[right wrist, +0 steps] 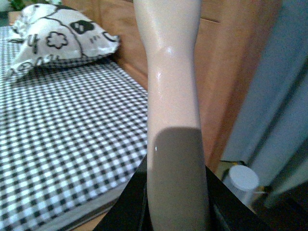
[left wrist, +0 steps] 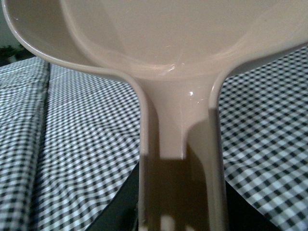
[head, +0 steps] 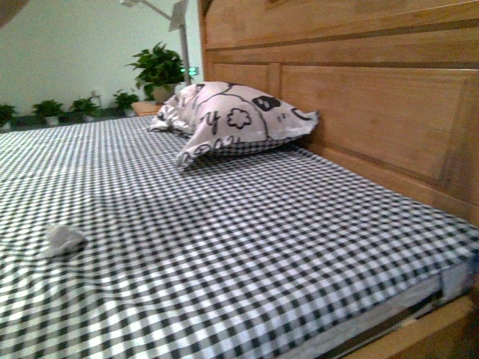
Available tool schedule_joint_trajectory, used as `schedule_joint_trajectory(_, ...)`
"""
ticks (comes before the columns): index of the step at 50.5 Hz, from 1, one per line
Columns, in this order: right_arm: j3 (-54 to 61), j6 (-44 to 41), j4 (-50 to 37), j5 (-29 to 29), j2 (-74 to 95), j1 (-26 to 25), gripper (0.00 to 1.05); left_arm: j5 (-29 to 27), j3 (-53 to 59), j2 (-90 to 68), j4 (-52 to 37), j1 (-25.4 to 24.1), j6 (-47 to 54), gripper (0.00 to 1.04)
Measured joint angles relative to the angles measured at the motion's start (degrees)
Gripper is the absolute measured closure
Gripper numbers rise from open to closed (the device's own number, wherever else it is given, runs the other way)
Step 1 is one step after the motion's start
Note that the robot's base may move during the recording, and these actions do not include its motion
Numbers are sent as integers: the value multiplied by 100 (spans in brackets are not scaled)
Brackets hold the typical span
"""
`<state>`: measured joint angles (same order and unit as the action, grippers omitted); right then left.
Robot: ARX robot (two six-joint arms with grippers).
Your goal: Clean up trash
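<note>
The paper wad (head: 63, 239) sits on the checked sheet (head: 262, 247), far left. Your left gripper (left wrist: 180, 211) clamps the dustpan (left wrist: 159, 38) by its handle; your right gripper (right wrist: 175, 207) clamps a pale tool handle (right wrist: 168, 72). Risk: the pan lip could snag the soft sheet and roll the wad away.

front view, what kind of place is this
Most likely a bedroom: a wide black-and-white checked bedsheet, a tall wooden headboard along its side, and a doodle-print pillow by that headboard. Potted plants stand at the far wall.
</note>
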<state>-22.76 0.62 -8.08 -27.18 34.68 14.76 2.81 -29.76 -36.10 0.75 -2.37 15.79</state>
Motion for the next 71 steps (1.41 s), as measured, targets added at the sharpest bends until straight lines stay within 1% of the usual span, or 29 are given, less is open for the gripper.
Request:
schedule_joint_trajectory(12, 2, 0, -2, -2, 0, 0, 84, 4, 33, -17, 0, 0, -2, 80)
schedule_joint_trajectory(20, 4, -4, 0, 92, 22, 17, 84, -125, 33, 22, 2, -28, -28, 80)
schedule_joint_trajectory(28, 4, 0, 0, -13, 9, 2, 84, 35, 33, -7, 2, 2, -20, 81)
schedule_joint_trajectory(43, 4, 0, 0, 7, 9, 2, 84, 11, 33, -7, 4, 2, -24, 81)
schedule_joint_trajectory(45, 4, 0, 0, 4, 9, 2, 84, 4, -28, -52, 212, 2, -127, 81)
schedule_joint_trajectory(47, 4, 0, 0, 4, 11, 2, 84, 118, -236, -142, 772, -33, -409, 81)
schedule_joint_trajectory(49, 4, 0, 0, 7, 11, 2, 84, 267, -356, -227, 1086, -114, -544, 81)
schedule_joint_trajectory(52, 4, 0, 0, 7, 9, 2, 84, 446, -398, -413, 1217, -326, -706, 81)
schedule_joint_trajectory(56, 4, 0, 0, 7, 9, 2, 84, 673, -424, -787, 892, -623, -730, 81)
schedule_joint_trajectory(61, 4, 0, 0, 4, 9, 2, 84, 1016, -601, -1305, 352, -820, -577, 81)
schedule_joint_trajectory(71, 4, 0, 0, 4, 9, 2, 84, 1648, -1119, -2533, -520, -942, 57, 81)
